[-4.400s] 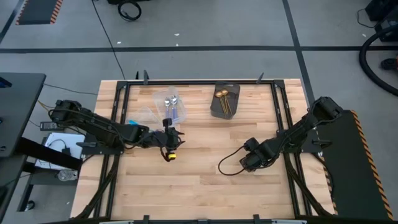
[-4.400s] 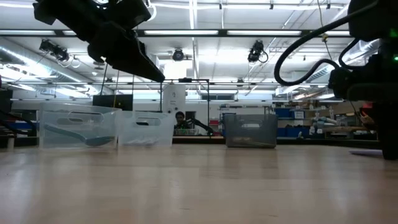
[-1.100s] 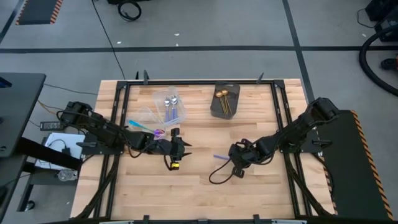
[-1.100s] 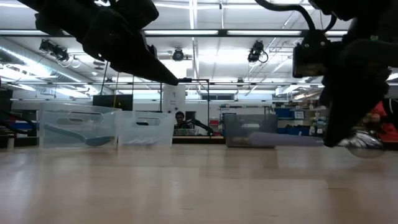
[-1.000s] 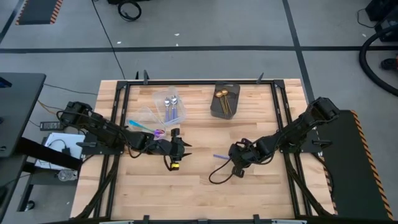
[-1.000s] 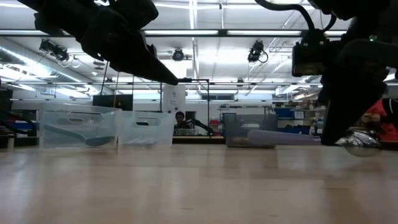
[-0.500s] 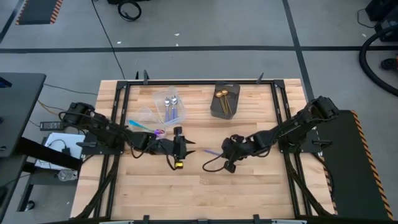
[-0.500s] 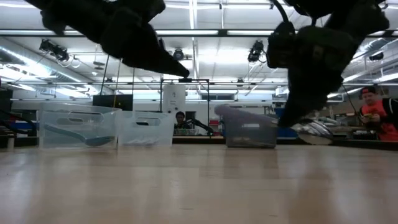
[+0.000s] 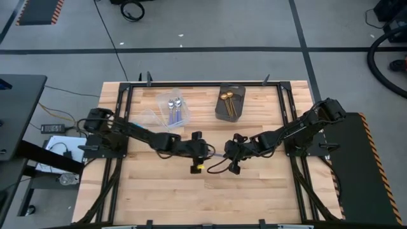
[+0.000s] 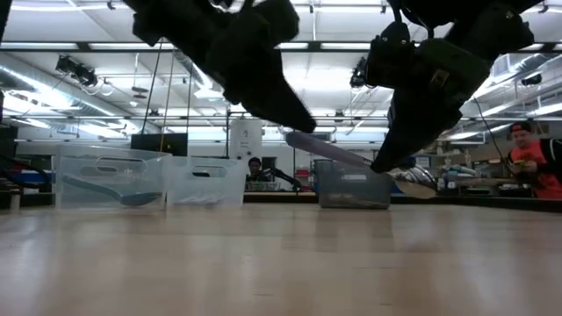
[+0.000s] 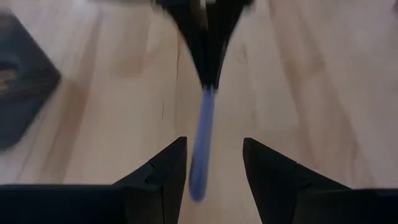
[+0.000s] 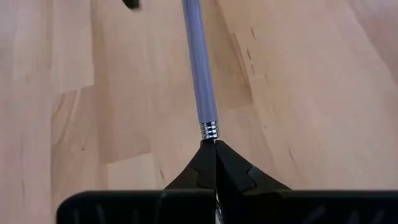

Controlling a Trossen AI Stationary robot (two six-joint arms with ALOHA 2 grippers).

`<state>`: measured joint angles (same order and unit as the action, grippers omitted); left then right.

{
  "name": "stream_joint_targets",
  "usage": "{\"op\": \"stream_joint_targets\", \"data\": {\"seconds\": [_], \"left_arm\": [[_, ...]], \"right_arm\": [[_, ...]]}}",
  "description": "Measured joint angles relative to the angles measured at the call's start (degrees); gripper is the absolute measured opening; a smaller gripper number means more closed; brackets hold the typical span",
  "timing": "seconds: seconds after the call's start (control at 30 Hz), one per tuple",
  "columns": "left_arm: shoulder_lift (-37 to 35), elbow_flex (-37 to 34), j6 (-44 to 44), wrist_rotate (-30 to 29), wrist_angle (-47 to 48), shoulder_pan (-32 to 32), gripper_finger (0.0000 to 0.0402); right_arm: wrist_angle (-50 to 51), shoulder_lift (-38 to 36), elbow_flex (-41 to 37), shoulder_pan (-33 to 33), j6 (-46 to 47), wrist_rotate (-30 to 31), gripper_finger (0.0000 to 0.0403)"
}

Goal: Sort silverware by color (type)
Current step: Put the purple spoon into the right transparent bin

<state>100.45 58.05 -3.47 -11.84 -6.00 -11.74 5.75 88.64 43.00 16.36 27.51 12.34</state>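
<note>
My right gripper (image 9: 226, 152) is shut on a silver spoon with a lilac handle (image 12: 199, 62), held above the middle of the table. The handle points toward my left gripper (image 9: 206, 152), which is open. Its two fingers stand on either side of the handle's free end (image 11: 198, 177), and no touch shows. In the low view the handle (image 10: 320, 147) slants up toward the left gripper and the spoon's bowl (image 10: 420, 187) sticks out behind the right gripper. More lilac-handled spoons lie in a clear tub (image 9: 176, 109), and gold spoons lie in the dark grey box (image 9: 229, 102). My right gripper pinches the spoon between its two fingertips (image 12: 205, 163), at the neck just behind the metal collar (image 12: 209, 130) that ends the lilac handle. The handle runs on straight ahead of the fingers. The spoon is lifted clear of the table, its handle end tilted upward.
A second clear tub (image 9: 149, 116) stands left of the first at the table's far side. Bare wood lies along the table's near half (image 9: 210, 197). A black frame (image 9: 289, 127) borders the table. A person in red (image 10: 531, 167) shows beyond the table in the low view.
My left gripper has gone toward the table's right edge and now has its fingers around the handle's free end. My right gripper has carried the spoon toward the table's left, and the spoon has tipped from level to handle-end up.
</note>
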Motion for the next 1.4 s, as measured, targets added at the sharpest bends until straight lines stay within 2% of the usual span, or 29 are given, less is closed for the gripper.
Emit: {"op": "stream_joint_targets", "data": {"seconds": [0.2, 0.37, 0.57, 0.8, 1.03, 1.13, 1.27, 1.4], "left_arm": [[4.7, 6.0, 1.0, 0.1, 9.4, 0.7, 0.0165], [5.4, 6.6, 1.0, 0.1, 9.5, 0.7, 0.016], [5.1, 6.5, -0.5, 0.1, 9.1, 0.7, 0.0114], [5.0, 6.5, -1.9, 0.1, 6.1, 0.7, 0.0039], [5.0, 6.5, -1.9, 0.1, 5.8, 0.7, 0.0035], [5.0, 6.5, -1.6, -0.4, 5.7, 0.3, 0.0035], [4.9, 6.5, -1.2, -1.0, 5.8, 0.2, 0.0035], [4.9, 6.5, -1.2, -3.1, 8.5, 0.1, 0.0035]], "right_arm": [[-0.1, 0.0, 0.0, -0.1, -2.8, 0.9, 0.0002], [-0.2, 0.0, 0.0, -0.1, -4.6, 2.6, 0.0002], [-1.0, 0.0, 0.0, -0.1, -6.7, 2.8, 0.0002], [-0.7, 0.0, 0.0, -0.1, -7.5, 2.6, 0.0004], [-0.8, 0.0, 0.0, -0.1, -8.1, 2.4, 0.0009], [-0.9, -0.1, 0.0, 0.0, -8.7, 1.4, 0.0026], [-0.9, -1.6, 0.0, 0.0, -9.3, 0.0, 0.0076], [-0.9, -4.9, 0.0, 0.5, -9.2, 5.1, 0.013]]}}
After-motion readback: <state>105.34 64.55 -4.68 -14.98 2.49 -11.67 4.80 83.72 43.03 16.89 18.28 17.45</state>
